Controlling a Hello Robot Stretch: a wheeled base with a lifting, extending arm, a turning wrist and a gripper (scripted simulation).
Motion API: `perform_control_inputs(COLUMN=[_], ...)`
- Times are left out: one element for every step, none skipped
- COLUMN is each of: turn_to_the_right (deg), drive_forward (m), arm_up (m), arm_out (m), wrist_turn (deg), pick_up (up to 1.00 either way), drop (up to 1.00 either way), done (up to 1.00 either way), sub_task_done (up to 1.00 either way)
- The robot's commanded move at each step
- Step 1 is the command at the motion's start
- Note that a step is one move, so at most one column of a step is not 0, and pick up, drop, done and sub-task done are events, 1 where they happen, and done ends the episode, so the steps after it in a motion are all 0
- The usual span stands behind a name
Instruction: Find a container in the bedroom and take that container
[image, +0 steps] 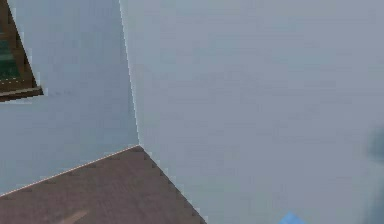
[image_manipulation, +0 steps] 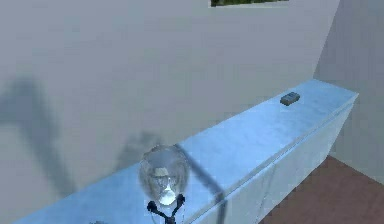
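Clear glass container (image_manipulation: 163, 172) just beyond the gripper (image_manipulation: 165, 208), on a pale blue counter (image_manipulation: 260, 130).
Left of the arm side view's middle, the rounded container stands upright with no marked long axis. It lies straight out past the gripper's far end, and the two seem lined up. Whether they touch, how the fingers are set, and whether anything is held cannot be told. Well apart, toward the counter's right end, rests a small grey object (image_manipulation: 291, 98).

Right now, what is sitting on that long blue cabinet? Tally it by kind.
Clear glass container: 1
Small grey object: 1
Total on the cabinet: 2
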Motion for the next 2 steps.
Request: perform_control_inputs(turn_to_the_right=[0.0, 0.0], drive_forward=[0.00, 0.00], arm_up=[0.00, 0.10], arm_out=[0.00, 0.00], wrist_turn=[0.0, 0.0], pick_up=[1.00, 0.00], drop=[0.00, 0.00], done=[0.00, 0.00], sub_task_done=[0.00, 0.00])
